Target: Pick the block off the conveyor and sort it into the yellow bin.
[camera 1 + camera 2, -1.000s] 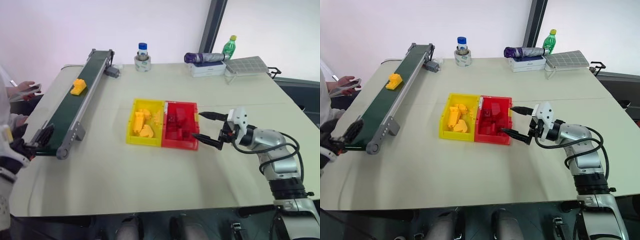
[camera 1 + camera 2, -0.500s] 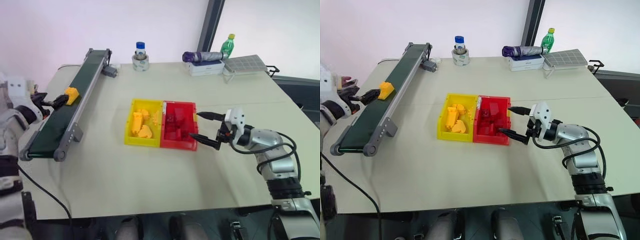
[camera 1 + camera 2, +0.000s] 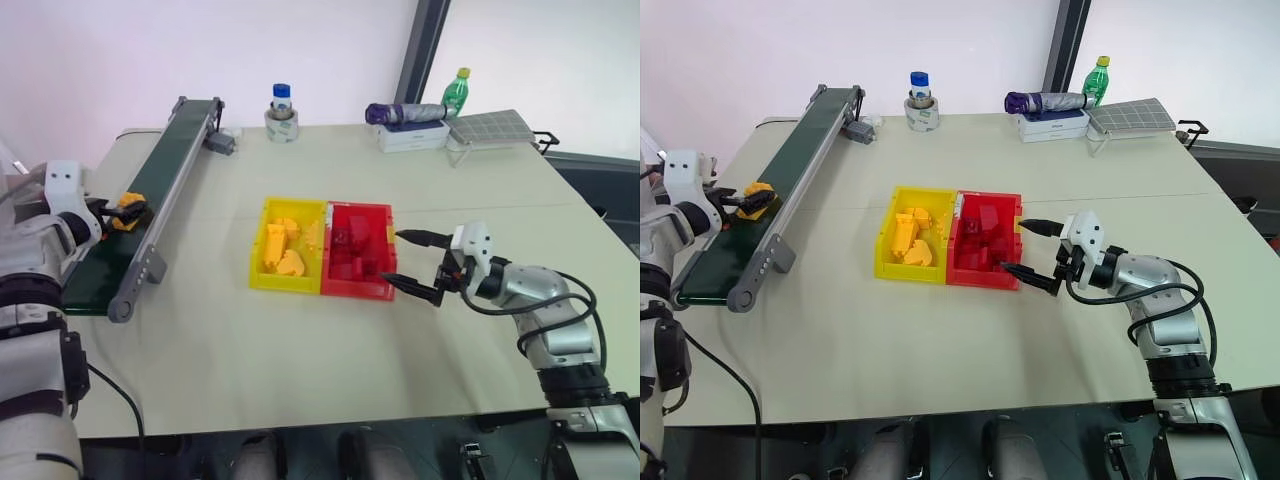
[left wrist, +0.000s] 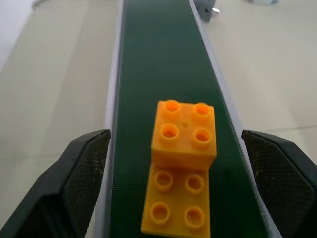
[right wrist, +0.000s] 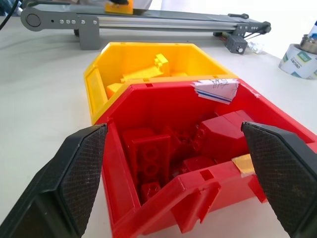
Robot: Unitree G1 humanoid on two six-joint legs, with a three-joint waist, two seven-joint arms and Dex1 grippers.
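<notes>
Inside, yellow bin (image 3: 258,272) holds yellow blocks (image 3: 283,250).

Your two head views look forward and down from above the near table edge, taking in the whole table (image 3: 300,350) from a little way back. They share almost everything: the conveyor (image 3: 165,180) on the left, the yellow bin (image 3: 262,268) mid-table. Your left wrist view sits right over the belt, facing along it, with the block (image 4: 181,166) close up. Your right wrist view sits low beside the red tray (image 5: 148,218), looking across both trays to the conveyor behind.
</notes>
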